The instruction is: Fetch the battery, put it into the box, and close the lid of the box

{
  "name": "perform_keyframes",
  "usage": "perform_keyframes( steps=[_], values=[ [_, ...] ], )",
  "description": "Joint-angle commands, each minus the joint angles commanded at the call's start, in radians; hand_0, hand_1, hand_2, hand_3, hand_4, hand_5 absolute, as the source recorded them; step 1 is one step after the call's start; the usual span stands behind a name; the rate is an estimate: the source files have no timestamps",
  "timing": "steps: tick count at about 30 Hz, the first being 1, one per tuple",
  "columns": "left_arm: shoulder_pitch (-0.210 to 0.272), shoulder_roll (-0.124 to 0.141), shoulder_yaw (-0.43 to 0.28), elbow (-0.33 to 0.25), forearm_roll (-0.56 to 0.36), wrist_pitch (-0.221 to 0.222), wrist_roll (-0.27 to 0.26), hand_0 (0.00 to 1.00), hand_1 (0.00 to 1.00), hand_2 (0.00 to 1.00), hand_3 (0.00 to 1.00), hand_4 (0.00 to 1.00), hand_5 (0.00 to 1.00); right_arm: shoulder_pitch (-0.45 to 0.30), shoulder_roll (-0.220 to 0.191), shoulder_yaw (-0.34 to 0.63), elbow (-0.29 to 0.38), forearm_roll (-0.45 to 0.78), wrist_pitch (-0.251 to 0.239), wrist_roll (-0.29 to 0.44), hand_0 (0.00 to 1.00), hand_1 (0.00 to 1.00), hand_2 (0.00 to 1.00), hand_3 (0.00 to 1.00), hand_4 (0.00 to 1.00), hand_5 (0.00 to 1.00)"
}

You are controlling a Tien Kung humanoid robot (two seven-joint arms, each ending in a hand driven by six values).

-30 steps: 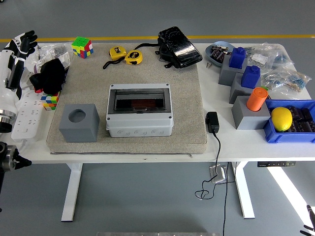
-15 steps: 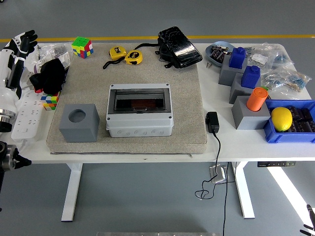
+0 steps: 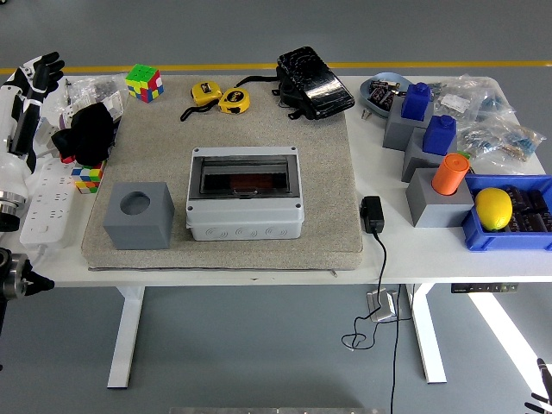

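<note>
Risk: grey plastic box (image 3: pixel 246 203) with closed clear lid blocks insertion, while left hand (image 3: pixel 36 73), fingers apart and empty, hovers far left of it.

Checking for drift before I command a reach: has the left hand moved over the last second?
Barely. The left hand sits at the table's far left edge beside the black cloth, with at most a tiny shift away from it.

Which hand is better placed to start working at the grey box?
Left, probably. The left hand is raised over the table's left end, beside the mat holding the grey box. The right hand barely shows, low at the bottom right corner.
</note>
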Motion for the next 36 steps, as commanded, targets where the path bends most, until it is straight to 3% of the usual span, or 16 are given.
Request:
perform_keyframes(
  steps=[8, 36],
  values=[
    [0.001, -0.003, -0.002, 0.001, 0.003, 0.004, -0.016, 0.844, 0.835, 0.787, 0.793, 0.998, 0.998, 0.000, 0.000, -0.001, 0.000, 0.001, 0.000, 0.001, 0.806, 0.749, 0.728, 0.785, 0.998, 0.998],
    [0.009, 0.000, 0.006, 0.000, 0.017, -0.014, 0.008, 0.818, 0.799, 0.759, 0.767, 0.998, 0.998, -0.006, -0.003, -0.011, 0.000, -0.003, -0.002, -0.006, 0.805, 0.749, 0.728, 0.785, 0.998, 0.998]
  ],
)
